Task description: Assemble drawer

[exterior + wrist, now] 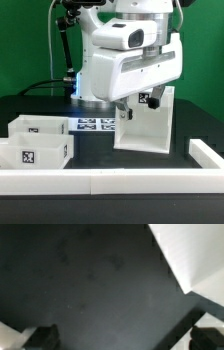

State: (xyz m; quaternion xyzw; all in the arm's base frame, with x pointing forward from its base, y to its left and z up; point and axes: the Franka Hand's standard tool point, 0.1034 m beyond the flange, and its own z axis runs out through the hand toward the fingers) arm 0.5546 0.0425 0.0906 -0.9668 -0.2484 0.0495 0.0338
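In the exterior view, the casing (148,125) stands upright on the dark counter (100,150), its long axis vertical. The tool (125,112) hangs in front of the casing in the exterior view. Farther to the left, well apart from the casing, sit the rear tray (40,128) and the front tray (35,152), both apparently empty.

In the wrist view, the tool (122,335) is spread, with only bare counter (90,280) between its fingertips (40,335). The casing (195,258) lies off to one side, so reaching it probably needs a sideways shift.
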